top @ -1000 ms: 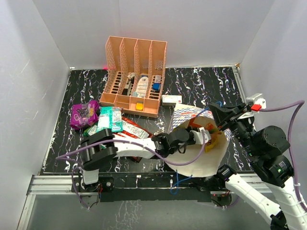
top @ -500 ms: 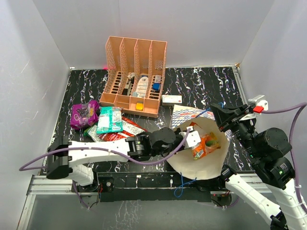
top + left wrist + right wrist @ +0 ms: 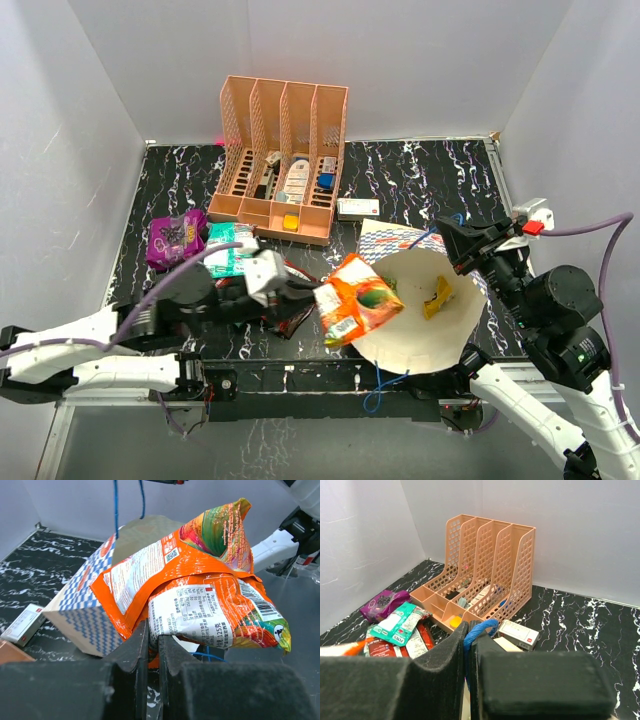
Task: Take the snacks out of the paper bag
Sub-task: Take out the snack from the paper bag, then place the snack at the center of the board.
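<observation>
My left gripper (image 3: 308,294) is shut on an orange snack packet (image 3: 358,302) and holds it at the left rim of the paper bag (image 3: 405,340), above the table. In the left wrist view the fingers (image 3: 142,645) pinch the packet's (image 3: 200,595) lower edge, with the checkered bag (image 3: 82,607) behind it. A yellow packet (image 3: 438,295) lies inside the cream bag. My right gripper (image 3: 447,235) is shut on the bag's blue handle (image 3: 481,629) and holds the mouth up. Purple (image 3: 175,238), green (image 3: 230,248) and red (image 3: 288,272) packets lie on the table at the left.
An orange perforated file rack (image 3: 282,160) with small items stands at the back middle; it also shows in the right wrist view (image 3: 485,565). A small white box (image 3: 357,208) lies between the rack and the bag. Grey walls close in three sides.
My left arm has pulled back out of the bag to the left, drawing the orange packet out over the bag's rim. The right gripper has kept hold of the handle.
</observation>
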